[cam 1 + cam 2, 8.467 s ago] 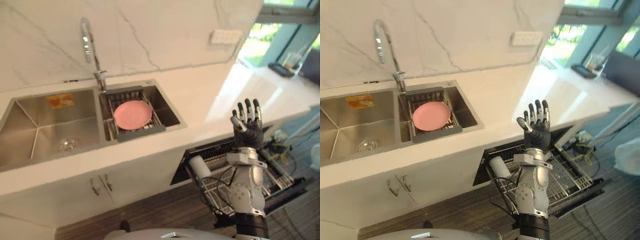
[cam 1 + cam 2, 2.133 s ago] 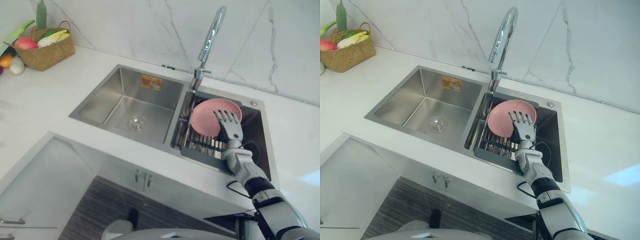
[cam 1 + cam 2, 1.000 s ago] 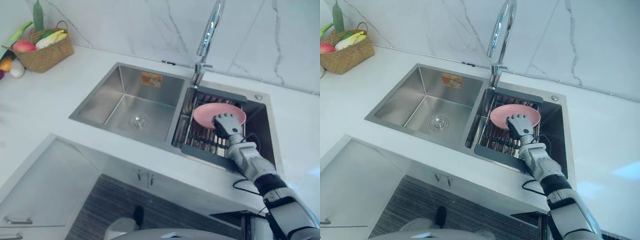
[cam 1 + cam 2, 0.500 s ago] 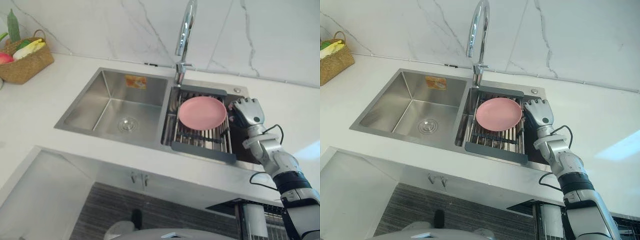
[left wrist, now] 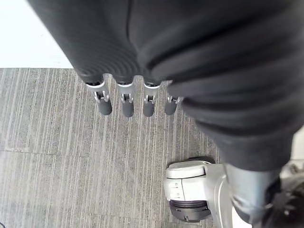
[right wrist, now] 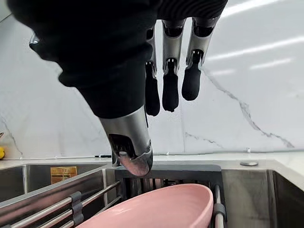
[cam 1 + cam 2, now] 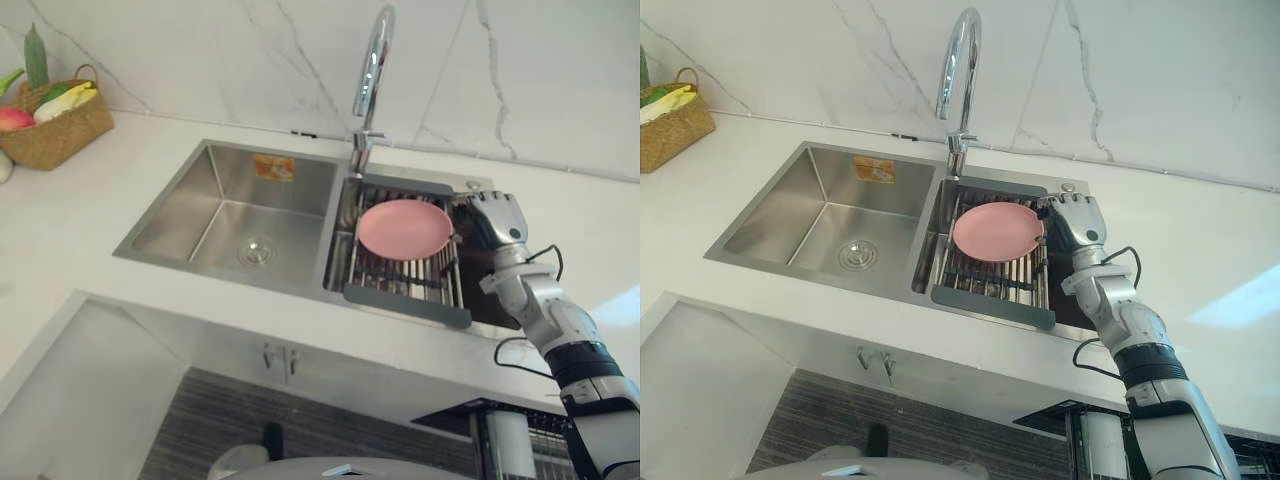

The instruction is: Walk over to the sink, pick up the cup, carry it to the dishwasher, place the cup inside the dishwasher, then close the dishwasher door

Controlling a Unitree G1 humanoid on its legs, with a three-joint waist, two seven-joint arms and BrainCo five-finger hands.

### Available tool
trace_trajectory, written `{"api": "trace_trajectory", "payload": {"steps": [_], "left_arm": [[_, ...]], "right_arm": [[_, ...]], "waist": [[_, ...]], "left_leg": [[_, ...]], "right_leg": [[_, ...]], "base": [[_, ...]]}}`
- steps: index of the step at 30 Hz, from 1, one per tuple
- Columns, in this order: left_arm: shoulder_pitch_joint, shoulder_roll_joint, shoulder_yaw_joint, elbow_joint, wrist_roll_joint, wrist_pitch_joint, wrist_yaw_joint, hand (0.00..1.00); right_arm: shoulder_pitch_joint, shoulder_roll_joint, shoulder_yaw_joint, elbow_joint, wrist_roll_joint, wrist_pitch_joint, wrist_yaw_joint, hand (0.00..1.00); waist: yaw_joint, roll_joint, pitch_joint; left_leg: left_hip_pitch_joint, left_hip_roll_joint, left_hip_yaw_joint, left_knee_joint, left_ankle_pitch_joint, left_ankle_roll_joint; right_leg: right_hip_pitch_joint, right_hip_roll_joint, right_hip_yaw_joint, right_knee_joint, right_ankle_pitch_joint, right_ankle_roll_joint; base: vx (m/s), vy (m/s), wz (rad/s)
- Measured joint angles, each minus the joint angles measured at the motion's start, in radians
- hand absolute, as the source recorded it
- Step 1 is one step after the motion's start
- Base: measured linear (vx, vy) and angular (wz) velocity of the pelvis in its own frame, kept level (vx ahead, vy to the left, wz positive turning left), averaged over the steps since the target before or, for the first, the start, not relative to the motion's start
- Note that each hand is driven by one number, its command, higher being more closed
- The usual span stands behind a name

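The right hand [image 7: 497, 220] hovers just right of the pink plate [image 7: 404, 228] on the sink rack [image 7: 405, 303], fingers [image 6: 170, 71] straight, empty. The plate is likely light, stiff, slick; pinch its rim.

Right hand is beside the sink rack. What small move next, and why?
Probably ease the right hand down and leftward onto the rim of the pink round dish: the hand hovers open beside it, holding nothing, while the dish lies on the grey sink rack.
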Motion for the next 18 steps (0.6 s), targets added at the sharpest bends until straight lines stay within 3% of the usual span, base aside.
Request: {"api": "trace_trajectory", "payload": {"steps": [3,10,18], "left_arm": [[0.0,0.0,0.001,0.0,0.0,0.002,0.0,0.0],[0.0,-0.001,0.002,0.0,0.0,0.001,0.0,0.0],[-0.001,-0.002,0.002,0.002,-0.002,0.002,0.001,0.0]], "right_arm": [[0.009,0.019,-0.001,-0.001,0.057,-0.034,0.122,0.0],[0.082,0.04,-0.002,-0.005,0.098,-0.09,0.255,0.0],[0.145,0.062,-0.002,-0.037,0.095,-0.114,0.28,0.0]], "waist": [[-0.003,0.0,0.0],[-0.008,0.0,-0.001],[-0.021,0.001,-0.002]], "left_leg": [[0.0,0.001,0.0,0.0,0.001,0.0],[-0.001,0.001,0.003,0.0,0.001,0.0],[-0.002,0.002,0.004,0.0,0.001,0.0]], "right_leg": [[0.0,0.001,0.001,0.0,0.0,0.0],[-0.003,0.001,0.004,0.0,0.001,-0.001],[-0.004,0.002,0.005,0.0,0.002,-0.001]], "base": [[0.0,0.0,0.0],[0.0,0.0,0.0],[0.0,0.0,0.0]]}}
